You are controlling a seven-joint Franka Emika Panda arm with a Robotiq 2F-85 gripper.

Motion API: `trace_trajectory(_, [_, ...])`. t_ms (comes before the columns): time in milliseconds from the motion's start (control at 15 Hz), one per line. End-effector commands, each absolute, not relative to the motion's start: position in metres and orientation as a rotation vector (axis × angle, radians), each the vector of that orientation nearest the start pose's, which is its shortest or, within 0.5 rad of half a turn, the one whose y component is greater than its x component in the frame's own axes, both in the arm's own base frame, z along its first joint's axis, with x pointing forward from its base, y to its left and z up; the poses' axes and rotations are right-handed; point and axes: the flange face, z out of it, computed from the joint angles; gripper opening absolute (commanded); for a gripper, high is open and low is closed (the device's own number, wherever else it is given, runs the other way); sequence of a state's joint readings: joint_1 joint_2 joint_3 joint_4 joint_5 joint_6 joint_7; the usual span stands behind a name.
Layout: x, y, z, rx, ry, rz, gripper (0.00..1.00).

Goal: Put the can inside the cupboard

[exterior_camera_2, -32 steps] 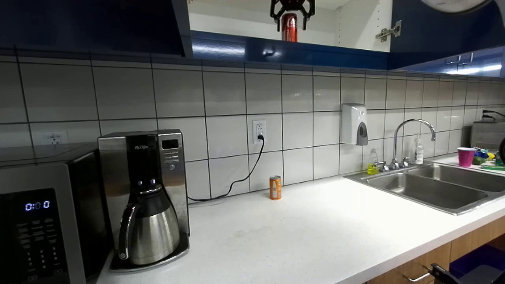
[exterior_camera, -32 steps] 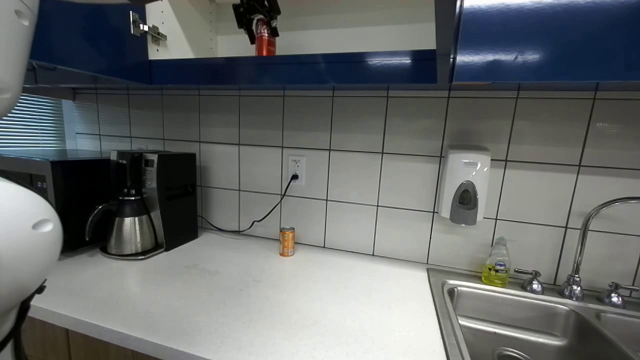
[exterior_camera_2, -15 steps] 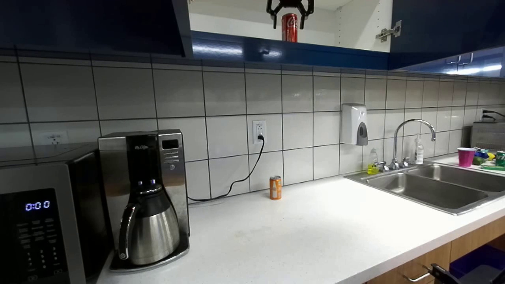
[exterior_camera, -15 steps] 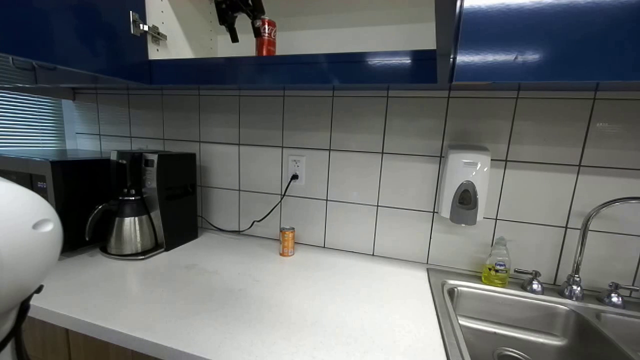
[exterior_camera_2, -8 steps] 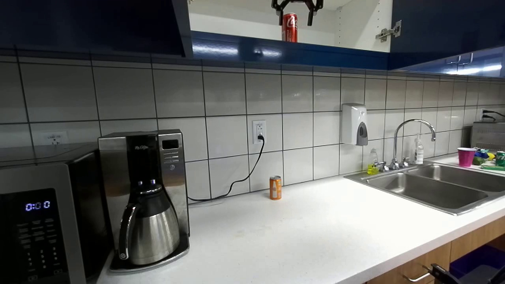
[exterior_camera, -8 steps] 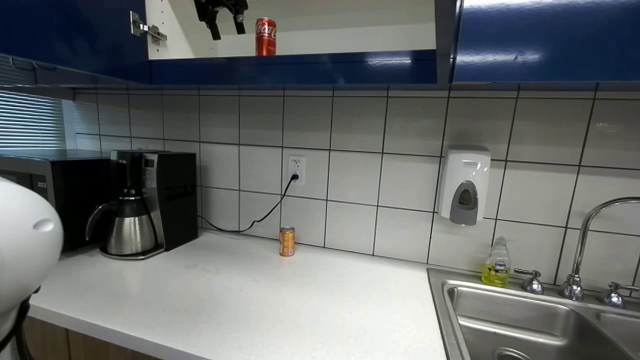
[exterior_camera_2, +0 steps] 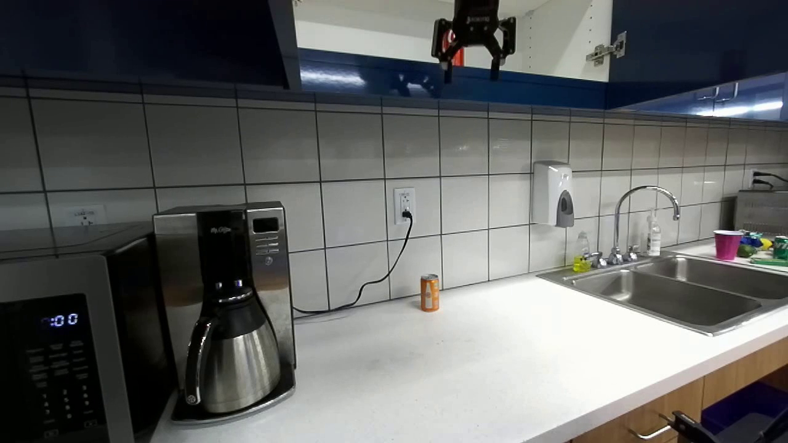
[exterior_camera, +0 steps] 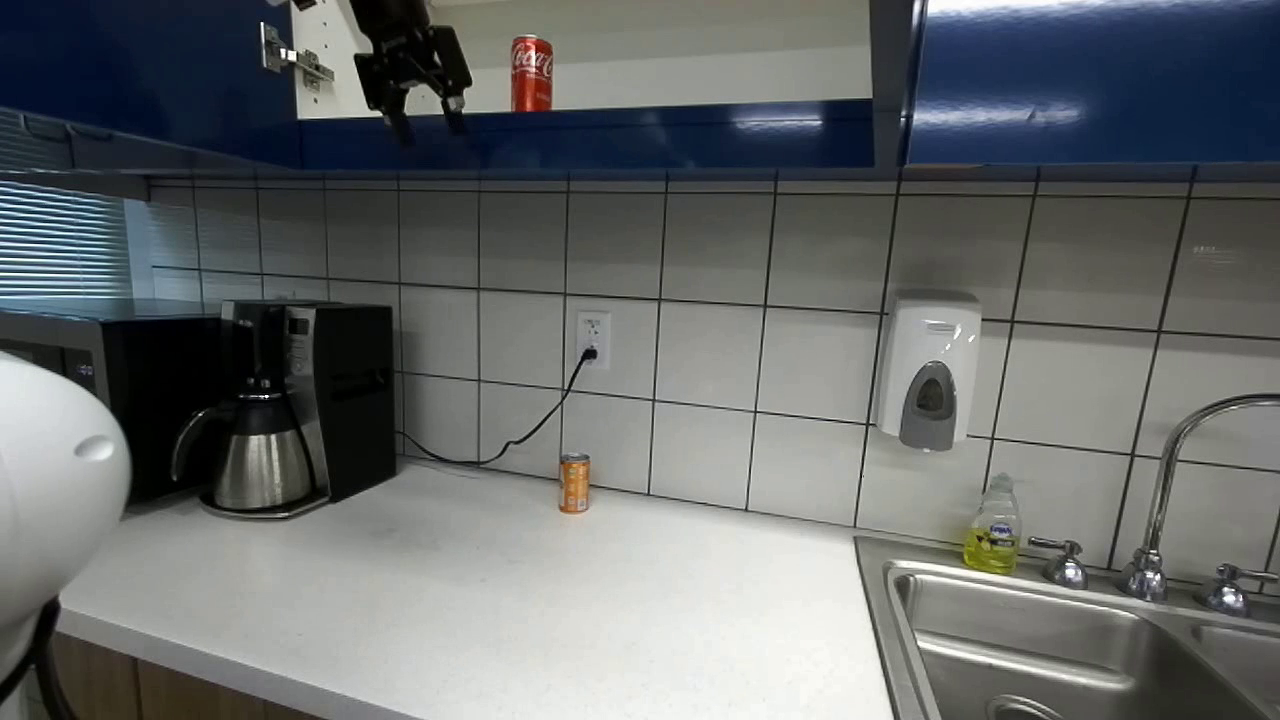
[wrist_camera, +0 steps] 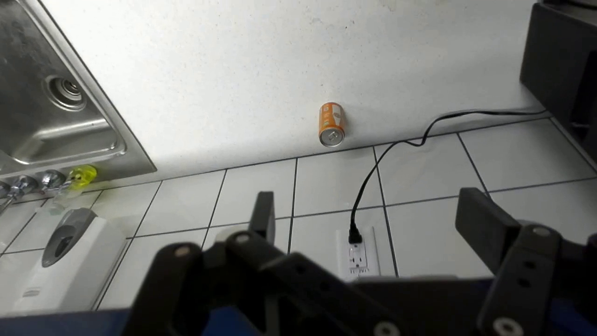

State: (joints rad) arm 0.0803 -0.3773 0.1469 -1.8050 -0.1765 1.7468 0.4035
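One red can [exterior_camera: 531, 75], visible only in both exterior views, stands upright inside the cupboard [exterior_camera: 640, 137]; my gripper [exterior_camera_2: 471, 75] hangs before the cupboard, jaws spread.

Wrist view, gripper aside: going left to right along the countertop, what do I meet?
Stainless sink, orange can, black power cord, then the dark coffee maker, cut off at the frame's edge.

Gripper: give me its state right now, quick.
Gripper: open, holding nothing; the red can stands apart from it, inside the cupboard.
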Motion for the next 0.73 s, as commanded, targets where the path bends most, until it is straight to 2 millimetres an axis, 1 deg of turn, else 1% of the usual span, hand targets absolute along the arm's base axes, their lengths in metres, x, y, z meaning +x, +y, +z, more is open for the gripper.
trace_trajectory(0, [0.418, 0.098, 0.657, -3.206, 0.198, -0.584, 1.0])
trace_trajectory(133, [0.412, 0.096, 0.615, -3.218, 0.181, -0.543, 1.0])
trace_trajectory(267, [0.408, 0.093, 0.578, -3.236, 0.165, -0.487, 1.0])
trace_trajectory(400, [0.403, 0.091, 0.549, -3.254, 0.17, -0.437, 1.0])
trace_trajectory(467, [0.417, 0.095, 0.564, -3.26, 0.195, -0.432, 1.0])
trace_trajectory(533, [0.414, 0.094, 0.551, -3.267, 0.191, -0.411, 1.0])
trace_trajectory(600, [0.412, 0.093, 0.544, -3.27, 0.189, -0.401, 1.0])
trace_trajectory(667, [0.411, 0.093, 0.542, -3.271, 0.189, -0.4, 1.0])
